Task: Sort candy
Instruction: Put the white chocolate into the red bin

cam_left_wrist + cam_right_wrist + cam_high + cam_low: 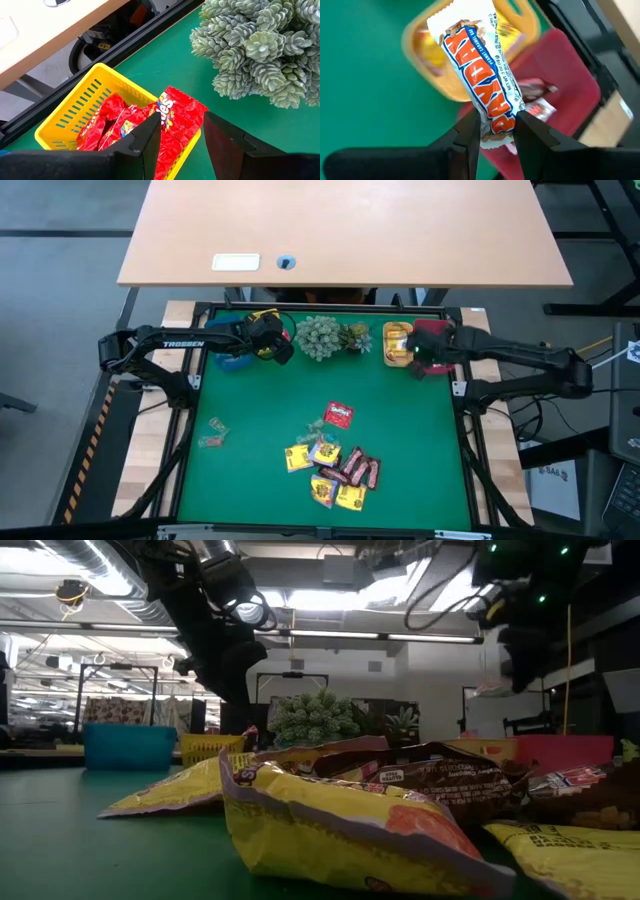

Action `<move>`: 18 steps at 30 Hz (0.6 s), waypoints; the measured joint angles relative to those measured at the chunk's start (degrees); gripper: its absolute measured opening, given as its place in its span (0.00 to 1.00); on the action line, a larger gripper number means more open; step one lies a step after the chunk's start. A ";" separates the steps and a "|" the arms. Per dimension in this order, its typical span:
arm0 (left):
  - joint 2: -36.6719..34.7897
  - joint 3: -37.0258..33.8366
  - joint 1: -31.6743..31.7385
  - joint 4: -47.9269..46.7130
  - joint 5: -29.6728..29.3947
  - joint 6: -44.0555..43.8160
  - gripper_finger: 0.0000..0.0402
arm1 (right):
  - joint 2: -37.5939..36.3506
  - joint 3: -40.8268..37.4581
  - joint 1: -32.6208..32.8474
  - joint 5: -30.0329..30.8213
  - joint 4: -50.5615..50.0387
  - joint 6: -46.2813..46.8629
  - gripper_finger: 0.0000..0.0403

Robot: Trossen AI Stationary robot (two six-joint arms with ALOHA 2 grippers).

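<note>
Right gripper (496,131) is clamped on a white-and-orange peanut caramel bar (479,70), held above the orange bin (420,55) and red bin (565,75) at the table's far right. Left gripper (182,135) hangs with fingers apart over the yellow bin (75,105), which holds red packets (172,112), just beside the plant cluster (260,45). Remaining candy (335,460) lies heaped on the green mat (420,420) near its front centre.

Four small bins (397,340) flank a plant cluster (320,337).
</note>
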 joint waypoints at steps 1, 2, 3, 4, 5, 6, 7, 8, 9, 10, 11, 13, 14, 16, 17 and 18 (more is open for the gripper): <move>0.00 0.00 0.00 0.01 0.00 0.00 0.33 | 0.02 0.00 -2.32 0.02 0.02 -0.16 0.26; 0.00 0.00 0.01 0.00 0.00 0.00 0.33 | 0.02 0.00 -4.55 0.00 0.02 -0.65 0.26; 0.00 0.00 0.00 0.00 -0.02 0.03 0.33 | 0.02 0.00 -6.78 0.02 0.02 -1.28 0.26; 0.00 0.00 0.00 0.00 0.00 0.04 0.33 | 0.02 0.00 -8.84 0.02 0.06 -1.46 0.26; 0.00 0.00 0.00 0.00 0.00 0.03 0.33 | 0.04 0.00 -10.80 -0.02 0.23 -1.49 0.26; 0.00 0.00 0.00 0.01 0.00 0.02 0.33 | 0.04 0.00 -12.65 -0.13 0.49 -1.48 0.26; 0.00 0.00 0.00 0.00 -0.02 0.02 0.33 | 0.04 0.00 -14.36 -0.49 0.60 -1.42 0.26; 0.00 0.00 0.00 0.00 0.00 0.04 0.33 | 0.04 0.00 -15.95 -1.20 0.53 -1.39 0.26; 0.00 0.00 0.00 0.00 0.00 0.04 0.33 | 0.04 0.00 -17.38 -2.25 0.52 -1.38 0.26; 0.00 0.00 0.00 0.00 0.00 0.02 0.33 | 0.04 0.00 -18.73 -3.47 0.51 -1.34 0.26; 0.00 0.00 0.01 0.01 -0.01 0.02 0.33 | 0.04 0.00 -19.96 -4.87 0.42 -1.28 0.26; 0.00 0.00 0.00 0.00 0.00 0.02 0.33 | 0.04 0.00 -21.66 -7.75 0.34 -1.06 0.26; 0.00 0.00 0.00 0.00 0.00 0.00 0.33 | 0.04 0.00 -22.22 -8.98 0.46 -1.04 0.26; 0.00 0.00 0.00 0.00 0.00 0.00 0.33 | 0.04 0.00 -22.84 -10.05 0.45 -1.05 0.26; 0.00 0.00 0.00 0.00 0.00 0.00 0.33 | 0.04 0.00 -22.82 -9.97 0.41 -1.04 0.26; 0.00 0.00 0.00 0.00 0.00 0.00 0.33 | 0.04 0.00 -22.79 -9.61 0.37 -1.04 0.26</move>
